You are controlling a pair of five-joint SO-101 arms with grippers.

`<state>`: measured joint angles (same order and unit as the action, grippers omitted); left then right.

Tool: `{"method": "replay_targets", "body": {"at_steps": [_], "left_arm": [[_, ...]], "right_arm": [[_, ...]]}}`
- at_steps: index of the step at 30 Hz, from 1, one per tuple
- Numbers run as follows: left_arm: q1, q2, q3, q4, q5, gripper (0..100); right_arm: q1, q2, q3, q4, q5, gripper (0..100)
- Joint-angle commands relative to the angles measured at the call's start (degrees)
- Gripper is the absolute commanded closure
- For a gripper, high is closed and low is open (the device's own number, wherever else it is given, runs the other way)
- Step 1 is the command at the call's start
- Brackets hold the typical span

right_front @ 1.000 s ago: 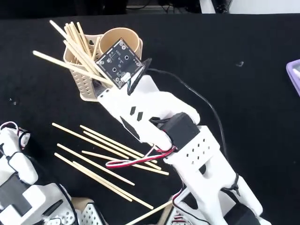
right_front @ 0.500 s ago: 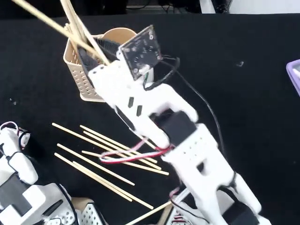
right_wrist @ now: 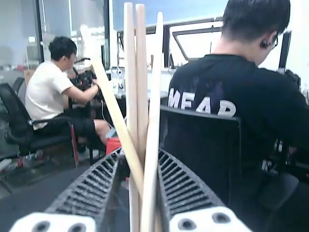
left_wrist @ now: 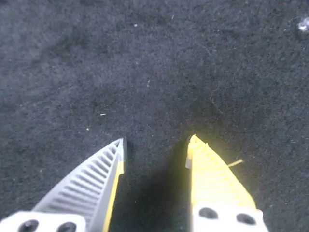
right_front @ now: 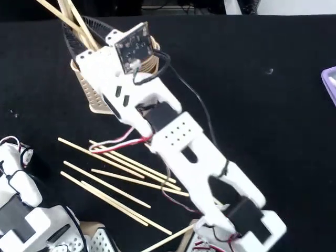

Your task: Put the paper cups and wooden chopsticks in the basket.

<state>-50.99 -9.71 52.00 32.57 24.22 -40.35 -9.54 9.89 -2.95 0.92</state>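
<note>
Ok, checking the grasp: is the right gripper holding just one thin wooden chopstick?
No, the right gripper is shut on several pale wooden chopsticks standing upright.

This is a robotics lab set up inside a shared office. The counter (right_front: 273, 131) is draped in plain black cloth, and two white plastic robot arms work over it. The right arm (right_front: 178, 147) stretches across the middle, and the left arm (right_front: 21, 210) sits at the edge. Both look hand-built, with a bare circuit board (right_front: 134, 47) fixed at the right arm's wrist and loose red and white wires (right_front: 123, 142) trailing along its joints. The right wrist view looks out into the room beyond. It shows tall windows (right_wrist: 72, 29), a black office chair (right_wrist: 19, 125) on a grey floor (right_wrist: 29, 193), and a second chair back (right_wrist: 200, 145) closer in.
</note>
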Motion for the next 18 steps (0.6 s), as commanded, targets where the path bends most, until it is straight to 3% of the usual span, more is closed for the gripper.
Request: {"method": "replay_targets", "body": {"at_steps": [1, 18], "left_arm": [[0.84, 0.26, -3.03, -0.18, 0.18, 79], [0.84, 0.26, -3.03, -0.18, 0.18, 79]], "right_arm": [[2.99, 2.95, -8.40, -1.85, -0.70, 98.8], [5.10, 15.52, -14.20, -2.11, -0.53, 98.8]]}}
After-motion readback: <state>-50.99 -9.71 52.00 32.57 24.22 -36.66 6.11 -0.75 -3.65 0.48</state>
